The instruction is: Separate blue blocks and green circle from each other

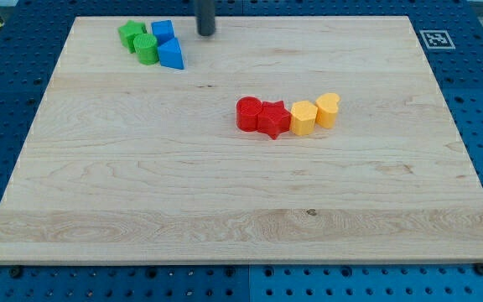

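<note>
Our tip (205, 33) (bare rod, no hand, holding nothing) stands just right of blue blocks (168, 44) touching green circle (147, 49).

The board (241, 193) is pale wood with visible grain and a smooth matt finish, the blue blocks (168, 44), green circle (147, 49) and red circle (248, 114) look like smooth, faintly glossy plastic, and my tip (205, 32) is dark and matt.

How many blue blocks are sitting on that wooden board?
2. Both are near the view's top left: one blue block above, and a blue block just below it, next to the green circle. None looks hidden.
</note>
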### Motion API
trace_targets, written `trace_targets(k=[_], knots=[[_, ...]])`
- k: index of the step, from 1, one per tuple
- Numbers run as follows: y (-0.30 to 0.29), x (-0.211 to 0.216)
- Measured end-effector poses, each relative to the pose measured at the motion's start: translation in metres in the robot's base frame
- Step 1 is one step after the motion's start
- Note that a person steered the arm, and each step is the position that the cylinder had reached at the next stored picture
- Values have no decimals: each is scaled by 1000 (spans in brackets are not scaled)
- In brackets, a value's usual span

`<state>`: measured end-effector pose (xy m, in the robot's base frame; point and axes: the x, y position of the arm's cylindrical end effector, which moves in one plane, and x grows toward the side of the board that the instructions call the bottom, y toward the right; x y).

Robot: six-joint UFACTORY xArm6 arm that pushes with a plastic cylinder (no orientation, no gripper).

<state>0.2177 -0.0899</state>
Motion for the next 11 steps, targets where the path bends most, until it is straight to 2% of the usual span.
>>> trace_targets(k=[1, 6, 7, 9, 10, 11], knots=[[-38, -8], [-47, 58], [-69, 63], [-54, 86], [-22, 100], [-39, 114]])
